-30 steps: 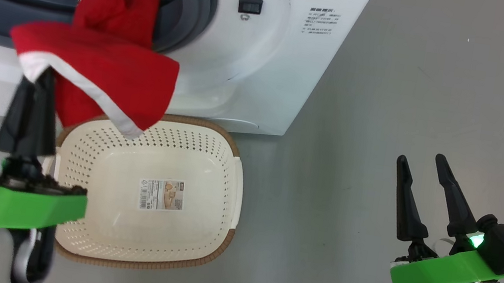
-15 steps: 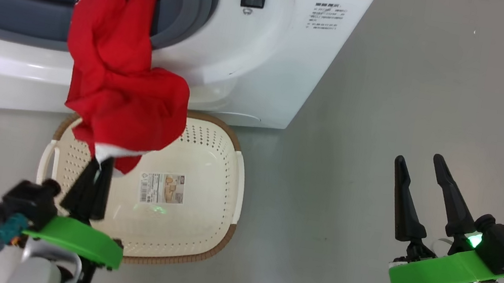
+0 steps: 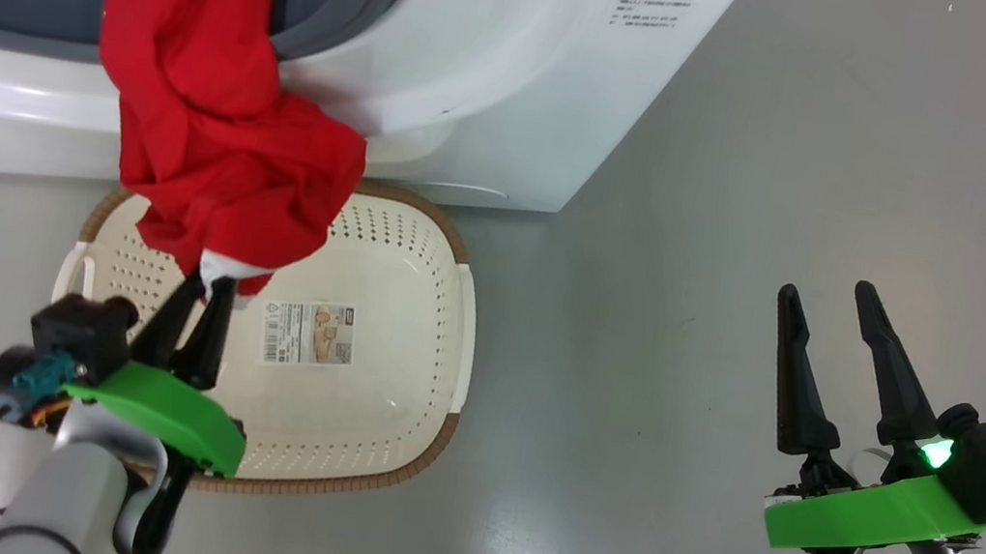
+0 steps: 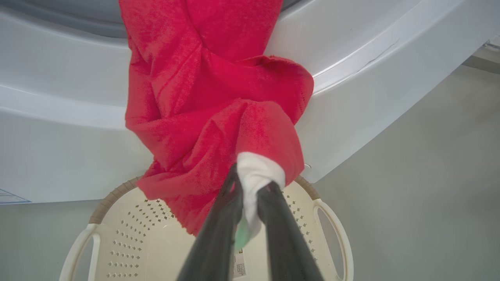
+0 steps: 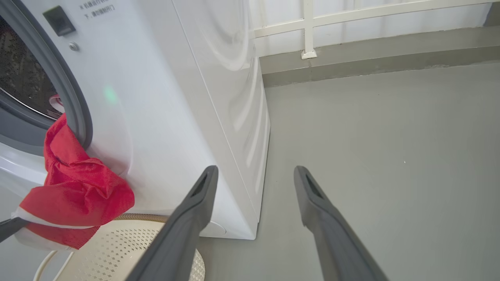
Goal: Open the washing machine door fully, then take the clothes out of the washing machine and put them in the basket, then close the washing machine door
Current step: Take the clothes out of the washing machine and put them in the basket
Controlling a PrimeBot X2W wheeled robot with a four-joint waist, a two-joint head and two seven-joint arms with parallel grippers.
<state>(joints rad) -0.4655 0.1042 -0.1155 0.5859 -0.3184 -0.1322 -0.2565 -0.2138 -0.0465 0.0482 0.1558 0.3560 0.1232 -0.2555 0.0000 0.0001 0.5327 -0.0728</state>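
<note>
Over the basket (image 3: 463, 331), the left hand (image 3: 209, 283) has dropped from drum height, dragging the red garment (image 3: 206, 107) down, though its upper end still hangs from the washing machine (image 3: 523, 76). The fingers pinch the white hem, perhaps loosening, so a release looks near. The right hand (image 3: 828, 290) idles with its fingers apart.

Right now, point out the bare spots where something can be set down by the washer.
Free: the grey floor between the basket and the right fingers, running up beside the washing machine; also the basket's right half, past its label. Crowded: the basket's back-left, where the red clothes hang from the machine to the left fingers.
</note>
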